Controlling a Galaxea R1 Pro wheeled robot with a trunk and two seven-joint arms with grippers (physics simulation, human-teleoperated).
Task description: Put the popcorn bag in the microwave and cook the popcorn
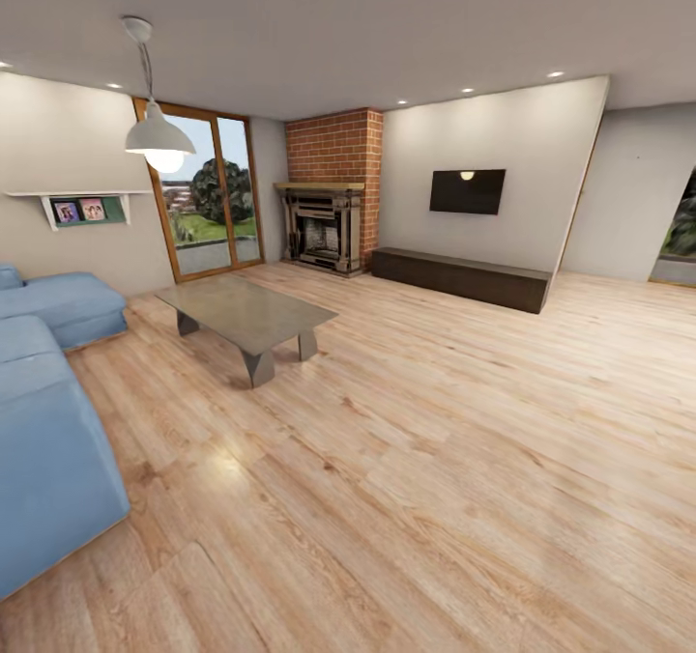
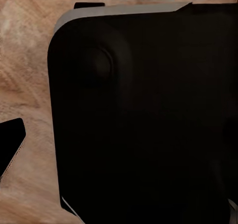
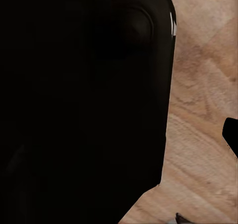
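We are in a living room, not the kitchen. From our head camera a wide wooden floor (image 1: 435,460) stretches ahead. A blue sofa (image 1: 48,421) sits at our left, and a low grey coffee table (image 1: 246,313) stands just beyond it. Farther back is a brick fireplace (image 1: 329,204) in the corner, with a glass patio door (image 1: 208,189) to its left and a pendant lamp (image 1: 155,131) hanging in front of that. A dark television (image 1: 467,190) is mounted on the far wall above a long, low dark cabinet (image 1: 462,277). A small shelf with photos (image 1: 82,207) is fixed to the left wall.

We judge the task as barely begun. We cannot tell where the bag, microwave or kitchen worktop are; none can be picked out here. So everything is left: reaching the kitchen, picking up the bag, loading it, shutting the door and heating it.

At the left wrist, a large black rounded body (image 2: 144,114) of our own robot blocks most of the picture, with floor boards behind it. The right wrist shows a similar black mass (image 3: 84,95) over the boards. We cannot tell how far either set of jaws is open, or whether they are closed. Nothing we can make out suggests they hold or touch anything.
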